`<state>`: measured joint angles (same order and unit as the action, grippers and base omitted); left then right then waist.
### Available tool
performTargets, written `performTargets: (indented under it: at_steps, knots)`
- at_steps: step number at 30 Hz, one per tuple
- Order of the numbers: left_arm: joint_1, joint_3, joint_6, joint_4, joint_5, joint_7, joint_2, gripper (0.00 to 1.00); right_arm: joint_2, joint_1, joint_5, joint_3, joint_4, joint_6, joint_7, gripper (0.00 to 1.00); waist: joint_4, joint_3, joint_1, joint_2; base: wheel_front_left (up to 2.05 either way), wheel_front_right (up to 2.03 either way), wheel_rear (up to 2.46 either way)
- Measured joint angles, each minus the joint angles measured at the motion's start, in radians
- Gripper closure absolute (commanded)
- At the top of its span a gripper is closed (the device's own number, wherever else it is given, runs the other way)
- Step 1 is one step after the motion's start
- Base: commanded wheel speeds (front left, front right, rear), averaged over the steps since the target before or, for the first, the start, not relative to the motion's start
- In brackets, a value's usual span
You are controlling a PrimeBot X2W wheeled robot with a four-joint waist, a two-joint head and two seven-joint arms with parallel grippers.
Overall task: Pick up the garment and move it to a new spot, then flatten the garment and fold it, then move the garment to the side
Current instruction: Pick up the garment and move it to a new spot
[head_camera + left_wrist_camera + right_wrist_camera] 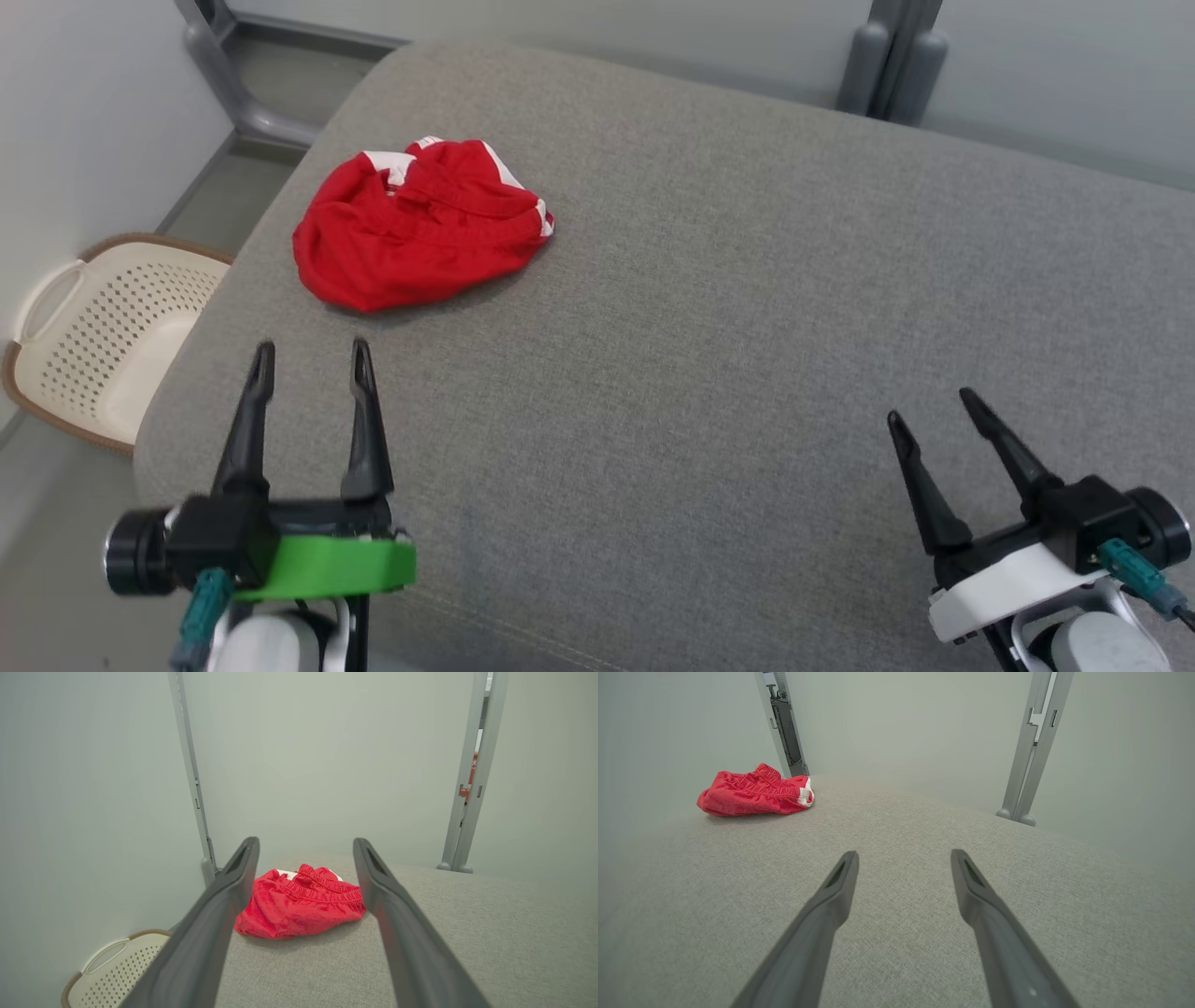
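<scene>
Cushion [709, 373] grey; red garment [420, 224] crumpled far left; basket [112, 327] on floor [56, 541]; left end effector [313, 344], right end effector [930, 403] agape, empty

The head camera is looking down from above onto the grey cushion [747, 327]. Both wrist cameras are looking low along it toward the far wall [901, 728], sharing the red garment [299, 905] at far left.

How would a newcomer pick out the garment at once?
Start at the wide grey cushioned surface. Near its far left corner, ahead of the left gripper, lies the crumpled garment. Unlike the cream basket nearby, it is bright red with white trim.
</scene>
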<state>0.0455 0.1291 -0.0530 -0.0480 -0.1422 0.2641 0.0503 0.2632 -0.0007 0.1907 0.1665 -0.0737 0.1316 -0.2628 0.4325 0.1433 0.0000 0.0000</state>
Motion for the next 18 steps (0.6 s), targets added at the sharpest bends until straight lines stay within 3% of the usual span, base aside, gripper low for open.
performTargets:
  at_steps: [4,10,18]
  knots:
    - [0.172,-0.042,0.055,0.082,0.022,0.000,0.011,0.00,0.058,-0.042,-0.004,0.006,0.019,0.000,0.000,0.00,-0.011,0.081,0.0000,0.0000,0.00,0.00,0.00]
    - [0.477,-0.096,0.116,0.334,0.007,-0.011,0.090,0.00,0.133,-0.101,-0.011,-0.002,0.060,0.000,0.000,0.00,-0.030,0.204,0.0001,0.0000,0.00,0.00,0.00]
    - [0.864,-0.139,0.165,0.724,-0.137,-0.270,0.147,0.00,0.192,-0.133,-0.019,-0.034,0.120,0.000,0.000,0.00,-0.065,0.358,0.0002,0.0000,0.00,0.00,0.00]
